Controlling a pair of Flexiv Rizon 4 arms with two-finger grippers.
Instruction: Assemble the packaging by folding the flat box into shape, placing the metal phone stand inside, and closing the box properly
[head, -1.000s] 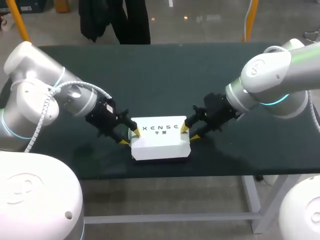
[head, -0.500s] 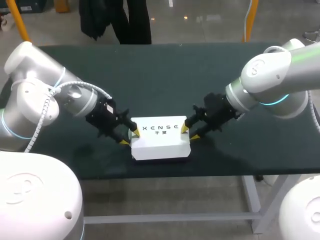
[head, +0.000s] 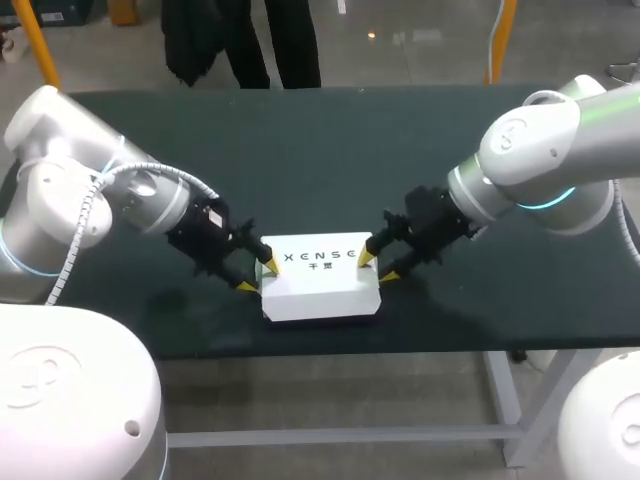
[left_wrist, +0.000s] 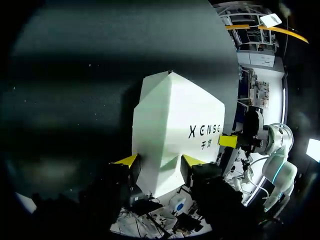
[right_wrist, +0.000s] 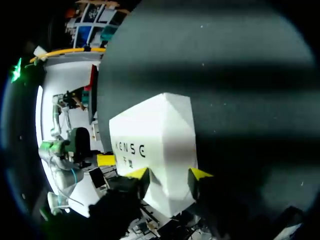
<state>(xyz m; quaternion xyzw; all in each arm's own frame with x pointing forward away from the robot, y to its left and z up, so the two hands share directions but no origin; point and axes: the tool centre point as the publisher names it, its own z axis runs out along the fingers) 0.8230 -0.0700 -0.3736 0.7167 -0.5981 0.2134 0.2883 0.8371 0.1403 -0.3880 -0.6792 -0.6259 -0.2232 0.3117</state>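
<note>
Head view: left tool (head: 257, 275) and right tool (head: 377, 267), part-open, each pinch one end of the white box (head: 320, 290). Probably squaring it closed.

Left arm (head: 70, 200) enters from the left, elbow bent, wrist angled down toward the middle. Left gripper (head: 256, 276): fingers spread, both yellow tips pressed against one end of the box (head: 320, 285). Right arm (head: 560, 150) mirrors this pose. Right gripper (head: 378, 266): fingers spread, both tips bearing on the opposite end.
</note>
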